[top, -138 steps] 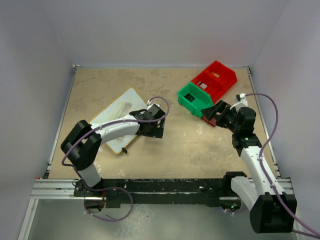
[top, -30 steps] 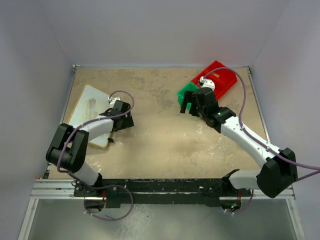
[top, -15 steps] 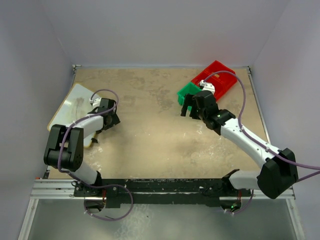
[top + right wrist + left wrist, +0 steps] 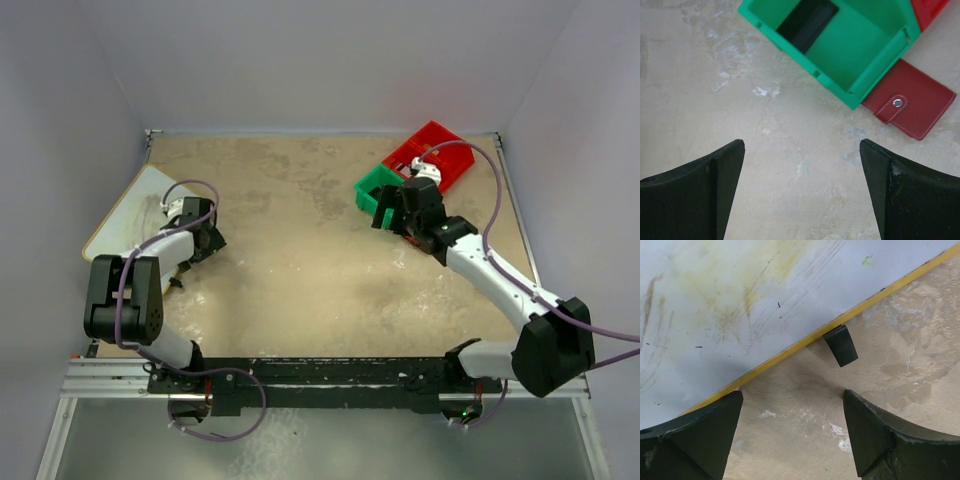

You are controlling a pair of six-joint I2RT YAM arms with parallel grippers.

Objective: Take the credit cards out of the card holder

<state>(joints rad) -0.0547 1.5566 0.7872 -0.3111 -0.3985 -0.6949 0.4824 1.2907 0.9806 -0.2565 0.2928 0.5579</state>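
Observation:
The card holder, a closed maroon wallet with its tab snapped, lies flat on the table against the green bin's corner. A black credit card lies inside that green compartment. My right gripper hovers open over bare table just short of the bin and holder, with nothing between its fingers; in the top view it sits at the green bin's near side. My left gripper is open and empty over the table beside the white board. Other cards seem to show in the red bin.
The white board, yellow-edged, lies at the table's left edge, with a small black piece sticking out from under its rim. A red bin adjoins the green one at the back right. The enclosure walls are close on both sides.
The white board has slid left towards the table's edge and my left gripper has moved left with it. My right gripper has shifted slightly left by the green bin.

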